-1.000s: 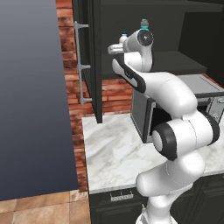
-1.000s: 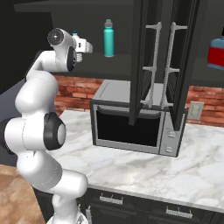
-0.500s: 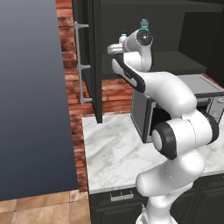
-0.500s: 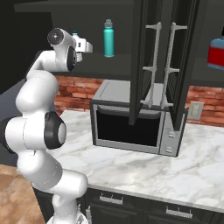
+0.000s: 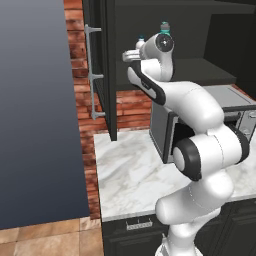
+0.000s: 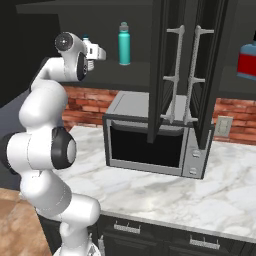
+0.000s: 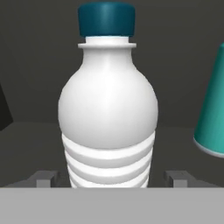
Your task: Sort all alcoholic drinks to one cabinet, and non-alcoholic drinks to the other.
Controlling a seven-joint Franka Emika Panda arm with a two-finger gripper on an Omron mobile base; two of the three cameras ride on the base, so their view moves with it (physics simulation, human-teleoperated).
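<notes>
White ribbed water bottle (image 7: pixel 108 113) is standing upright between your gripper's (image 7: pixel 112 178) wide-spread fingertips (image 7: pixel 43 178), untouched; teal bottle (image 7: pixel 213 113) is sitting at three o'clock.

The gripper (image 7: pixel 111 179) is open, its fingertips (image 7: pixel 46 178) standing clear of the ribbed water bottle (image 7: pixel 108 113) at centre frame.

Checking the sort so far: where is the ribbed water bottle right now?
The ribbed water bottle stands upright on the dark shelf of the left cabinet, between the open gripper fingers, with the teal bottle close to its right.
</notes>
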